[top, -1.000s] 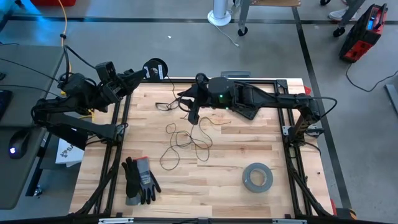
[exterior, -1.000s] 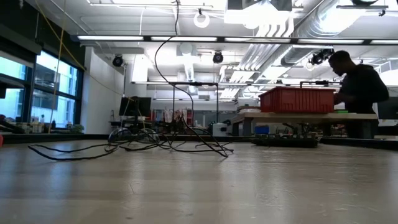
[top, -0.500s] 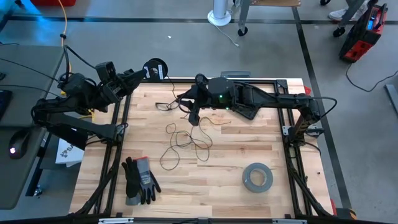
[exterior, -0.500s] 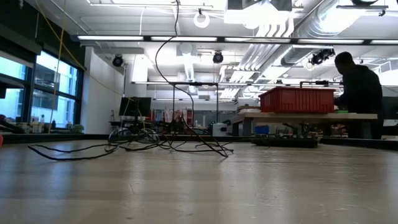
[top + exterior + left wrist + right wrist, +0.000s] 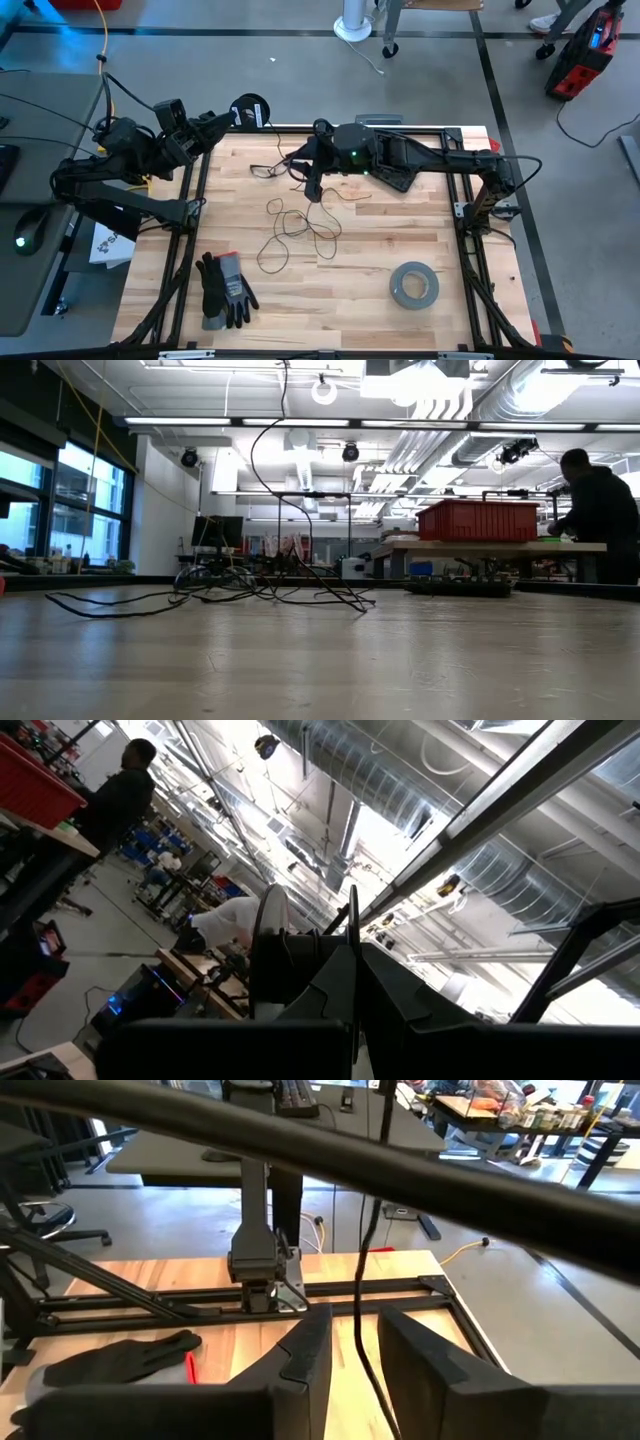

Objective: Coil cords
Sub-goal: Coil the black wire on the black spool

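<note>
While the left gripper (image 5: 228,117) clamps the spool (image 5: 250,110) at the counter's (image 5: 370,250) far-left corner, the right gripper's (image 5: 311,190) narrow jaws are closing around the cord (image 5: 300,228), mostly tangled mid-counter. Winding well probably needs light tension, feeding the strand steadily without snagging the loops.

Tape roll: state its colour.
Grey; the tape roll shows best in the high view.

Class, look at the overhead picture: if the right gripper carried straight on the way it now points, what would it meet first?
The right gripper points nearly level across the table, with the thin cord running between its fingers. Going straight on, it would probably pass above the cord's loose strands and the wood, towards the left arm, though depth is hard to judge.
</note>
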Available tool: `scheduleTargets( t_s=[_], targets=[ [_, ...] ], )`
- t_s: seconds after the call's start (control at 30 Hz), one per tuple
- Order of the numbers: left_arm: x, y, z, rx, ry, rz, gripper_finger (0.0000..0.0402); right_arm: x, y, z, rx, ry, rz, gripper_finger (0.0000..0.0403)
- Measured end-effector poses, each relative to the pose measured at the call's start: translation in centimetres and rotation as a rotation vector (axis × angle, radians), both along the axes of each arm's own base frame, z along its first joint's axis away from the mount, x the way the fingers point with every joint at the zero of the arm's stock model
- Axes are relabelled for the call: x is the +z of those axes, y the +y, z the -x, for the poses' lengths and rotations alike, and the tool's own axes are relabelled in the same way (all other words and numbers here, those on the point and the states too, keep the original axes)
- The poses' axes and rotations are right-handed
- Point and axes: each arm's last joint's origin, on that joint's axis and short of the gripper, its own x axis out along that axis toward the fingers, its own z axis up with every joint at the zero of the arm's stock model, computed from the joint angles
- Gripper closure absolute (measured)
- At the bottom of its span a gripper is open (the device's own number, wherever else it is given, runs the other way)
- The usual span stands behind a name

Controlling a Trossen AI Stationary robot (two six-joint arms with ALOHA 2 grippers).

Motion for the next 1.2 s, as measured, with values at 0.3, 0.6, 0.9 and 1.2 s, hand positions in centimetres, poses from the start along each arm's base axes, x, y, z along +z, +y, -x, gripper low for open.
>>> scheduleTargets(
  t_s=[0.3,0.6,0.9,1.2],
  targets=[
    [0.0,0.0,0.0,0.000,-0.002,0.000,0.0401,-0.1,0.0,0.0,-0.001,0.015,-0.002,0.0392],
    [0.4,0.1,-0.7,-0.004,-0.092,0.064,0.0401,1.2,2.2,-0.8,0.079,-0.162,-0.005,0.0402],
    [-0.8,-0.2,-3.7,-0.163,-0.097,0.254,0.0401,0.8,2.8,-2.4,0.116,-0.281,0.001,0.0402],
    [-1.0,-0.7,-3.9,-0.273,-0.095,0.365,0.0401,2.0,2.1,-2.3,0.119,-0.404,0.015,0.0403]
  ],
)
